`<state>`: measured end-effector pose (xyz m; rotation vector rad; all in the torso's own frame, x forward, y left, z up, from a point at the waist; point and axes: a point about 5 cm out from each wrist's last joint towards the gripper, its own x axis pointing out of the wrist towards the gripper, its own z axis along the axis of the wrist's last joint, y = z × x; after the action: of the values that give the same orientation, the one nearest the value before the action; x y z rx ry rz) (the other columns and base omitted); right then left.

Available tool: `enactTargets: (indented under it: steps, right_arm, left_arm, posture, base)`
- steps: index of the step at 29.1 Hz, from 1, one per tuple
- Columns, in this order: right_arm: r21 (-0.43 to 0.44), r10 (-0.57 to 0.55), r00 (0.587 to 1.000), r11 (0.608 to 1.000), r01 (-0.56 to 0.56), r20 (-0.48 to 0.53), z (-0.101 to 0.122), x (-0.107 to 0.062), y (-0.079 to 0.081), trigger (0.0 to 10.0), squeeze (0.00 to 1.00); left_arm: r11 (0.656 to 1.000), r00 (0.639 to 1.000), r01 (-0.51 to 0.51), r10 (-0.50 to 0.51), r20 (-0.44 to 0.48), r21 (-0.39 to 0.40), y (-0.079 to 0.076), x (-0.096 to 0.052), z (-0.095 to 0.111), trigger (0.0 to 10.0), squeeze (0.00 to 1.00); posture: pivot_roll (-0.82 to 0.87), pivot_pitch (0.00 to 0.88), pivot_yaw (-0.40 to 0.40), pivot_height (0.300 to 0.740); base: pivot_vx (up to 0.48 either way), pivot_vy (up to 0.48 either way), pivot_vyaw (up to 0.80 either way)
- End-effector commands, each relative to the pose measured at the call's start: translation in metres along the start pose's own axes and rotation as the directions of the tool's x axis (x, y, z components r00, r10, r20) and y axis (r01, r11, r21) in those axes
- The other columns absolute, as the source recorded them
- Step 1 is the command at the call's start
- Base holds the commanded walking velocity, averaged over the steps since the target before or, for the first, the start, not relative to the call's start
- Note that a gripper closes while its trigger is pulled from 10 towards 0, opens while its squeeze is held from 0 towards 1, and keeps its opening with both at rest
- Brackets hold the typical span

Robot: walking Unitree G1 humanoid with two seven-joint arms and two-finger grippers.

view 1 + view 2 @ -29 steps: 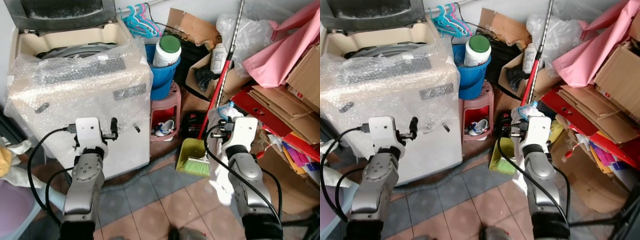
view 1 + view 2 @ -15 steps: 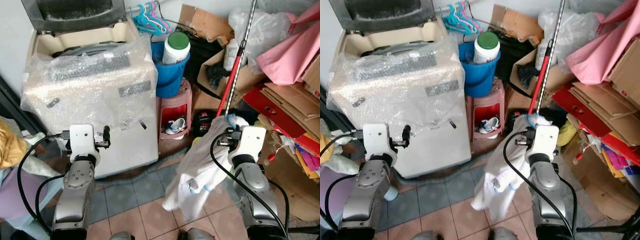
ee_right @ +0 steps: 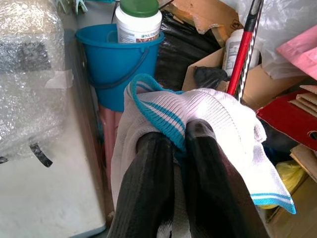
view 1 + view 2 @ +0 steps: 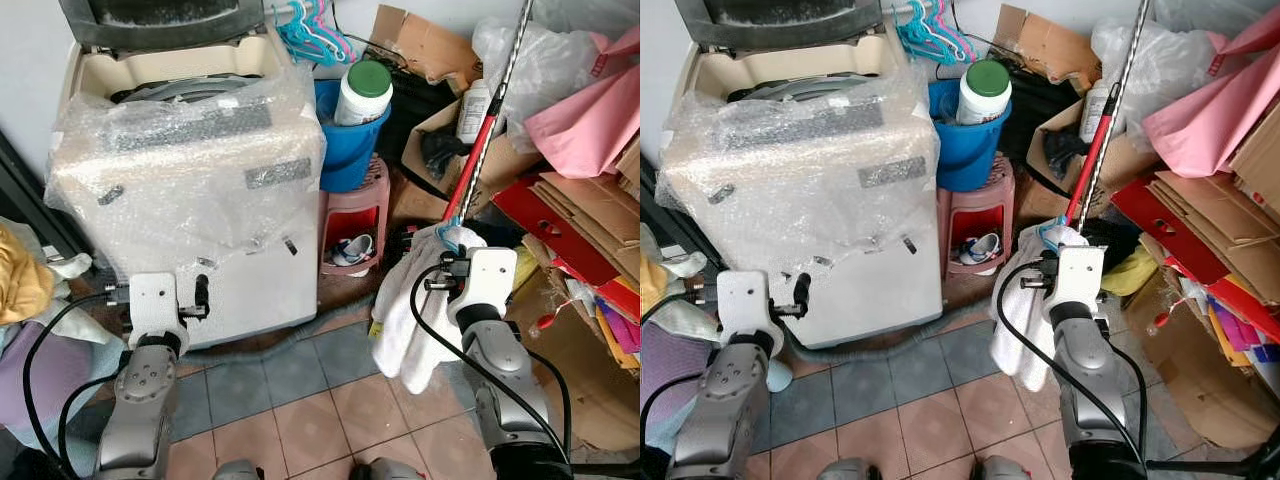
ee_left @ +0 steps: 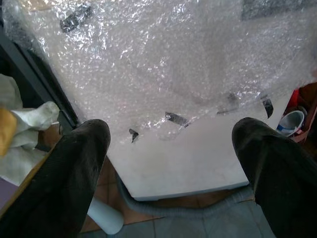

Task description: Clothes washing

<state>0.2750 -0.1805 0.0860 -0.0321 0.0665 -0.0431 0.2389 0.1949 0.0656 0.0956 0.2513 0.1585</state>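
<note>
Laundry is in hand, and we judge this to be the carrying step: our right gripper [image 3: 181,148] is pinched tight on a white garment [image 4: 410,315] with blue trim, its 2 black fingers [image 3: 148,163] pressed together through the collar band. The cloth hangs down from the gripper beside our right arm, above the tiled floor [image 4: 300,395], to the right of the pink stool [image 4: 350,215] and just in front of the red broom handle [image 4: 475,165].

Our left gripper [image 5: 173,148] holds nothing; its 2 fingers stand wide apart, facing the bubble-wrapped front of the washing machine [image 4: 190,190]. The machine sits ahead on our left with its lid [image 4: 160,15] raised, so the tub opening [image 4: 165,85] looks accessible from above.

The next move, as we see it, calls for swinging the right arm leftward and lifting the garment high enough to clear the machine's wrapped top edge before letting go over the tub. The blue bucket [image 4: 345,140] with the white jar [image 4: 362,92] stands close to that path, and the dangling cloth could brush it.
</note>
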Motion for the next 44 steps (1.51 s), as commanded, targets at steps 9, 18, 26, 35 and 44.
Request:
enactTargets:
  steps: [9,18,26,35,44]
  right_arm:
    - [0.040,-0.019,1.000,0.999,0.018,0.024,-0.002,-0.002,0.007,10.0,0.00]
    - [0.059,-0.026,1.000,0.998,0.026,0.004,-0.010,-0.013,0.003,10.0,0.00]
    - [0.020,-0.003,1.000,1.000,0.003,-0.004,-0.011,-0.014,0.005,10.0,0.00]
    - [-0.031,0.021,0.999,0.999,-0.022,-0.035,-0.014,-0.038,-0.013,10.0,0.00]
    - [-0.050,0.021,0.997,0.998,-0.025,-0.071,-0.019,-0.051,-0.020,10.0,0.00]
  left_arm:
    - [0.997,0.995,0.072,-0.074,0.063,0.032,-0.005,0.000,0.007,10.0,0.00]
    - [0.995,0.994,0.091,-0.093,0.049,0.048,-0.005,0.001,0.002,10.0,0.00]
    - [0.995,0.994,0.089,-0.092,0.054,0.047,-0.004,0.000,0.001,10.0,0.00]
    - [0.996,0.996,0.072,-0.074,0.041,0.051,0.006,-0.024,-0.010,10.0,0.00]
    - [0.997,0.998,0.063,-0.064,0.018,0.049,0.010,-0.024,-0.014,10.0,0.00]
  posture:
    - [-0.02,0.000,0.041,0.740]
    - [-0.04,0.000,0.058,0.740]
    - [-0.03,0.000,0.049,0.740]
    - [-0.02,0.000,0.027,0.740]
    - [-0.04,0.000,0.033,0.740]
  base:
    - [0.000,0.000,0.00]
    - [0.000,0.000,0.00]
    - [0.000,0.000,0.00]
    - [0.000,0.000,0.00]
    - [0.000,0.000,0.00]
